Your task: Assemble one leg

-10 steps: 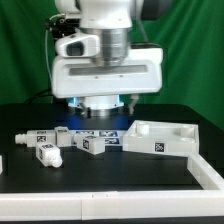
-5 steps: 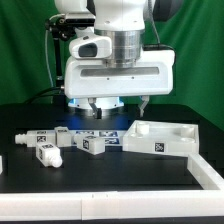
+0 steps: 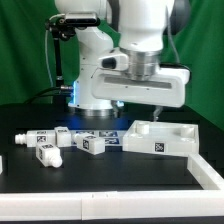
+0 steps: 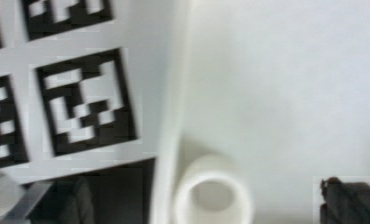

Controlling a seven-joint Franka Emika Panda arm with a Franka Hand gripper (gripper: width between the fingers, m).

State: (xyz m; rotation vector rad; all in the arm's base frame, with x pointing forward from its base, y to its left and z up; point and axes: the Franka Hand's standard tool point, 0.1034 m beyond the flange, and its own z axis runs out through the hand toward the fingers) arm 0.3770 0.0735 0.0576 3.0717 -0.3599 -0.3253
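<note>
Several legs [image 3: 48, 152] lie on the table [image 3: 110, 178] toward the exterior view's left. They are short, square-sided white plastic posts with black-and-white square tags on their faces. One sits nearest the front, with others behind it and toward the middle. The table is matte black and flat, and a green curtain [image 3: 25, 50] hangs behind it in soft folds. The arm [image 3: 100, 60] is glossy white with rounded shells, and a blue glow [image 3: 73, 92] shows at its side.

On the exterior view's right sits a wide white panel [image 3: 170, 135], angular with a raised rim and a small tag on its front face. The claw [image 3: 155, 110] hangs over the back of that panel, well apart from the legs. Its fingers are dark and small here, but the wrist view shows them wide apart.

The wrist view is blurred and very close. It shows crisp tags [image 4: 79, 95] on a white face, a smooth white surface [image 4: 253, 90] beside them and one round hole [image 4: 212, 197].
</note>
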